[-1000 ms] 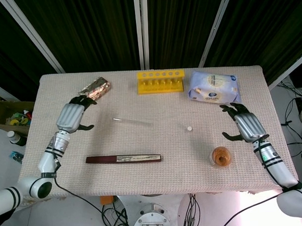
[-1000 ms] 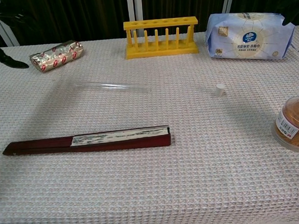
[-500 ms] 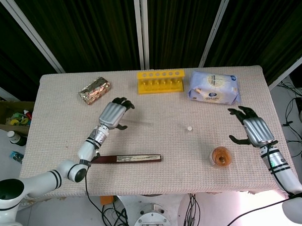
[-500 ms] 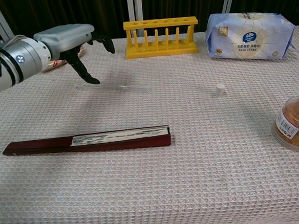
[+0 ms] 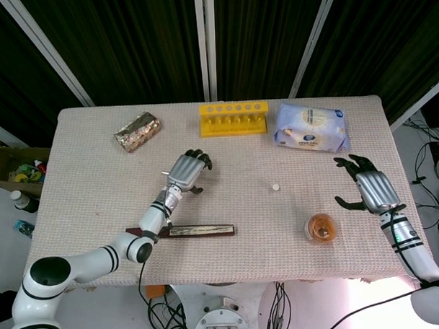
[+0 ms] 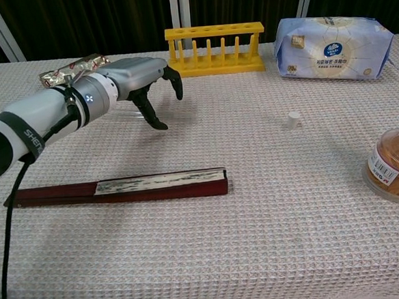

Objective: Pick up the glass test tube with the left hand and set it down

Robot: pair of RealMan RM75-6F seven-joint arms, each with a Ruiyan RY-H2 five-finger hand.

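Note:
The glass test tube [image 6: 123, 116] lies flat on the woven tablecloth, left of centre, and is hard to make out. My left hand [image 5: 189, 172] hovers over its middle, fingers apart and curved down toward it, holding nothing; the chest view shows the same hand [image 6: 140, 78] hiding most of the tube. Whether a fingertip touches the glass I cannot tell. My right hand [image 5: 372, 188] hovers near the table's right edge with fingers spread and nothing in it.
A yellow tube rack [image 5: 233, 119] stands at the back centre, a tissue pack [image 5: 310, 127] to its right, a foil snack packet [image 5: 137, 131] at back left. A folded fan [image 5: 180, 231] lies in front of the left hand. A small white cap [image 5: 276, 185] and a round jar [image 5: 321, 228] sit to the right.
My left hand has swept from the back left, beside the snack packet, rightward to above the test tube. The right hand drew back slightly. The tube has not moved.

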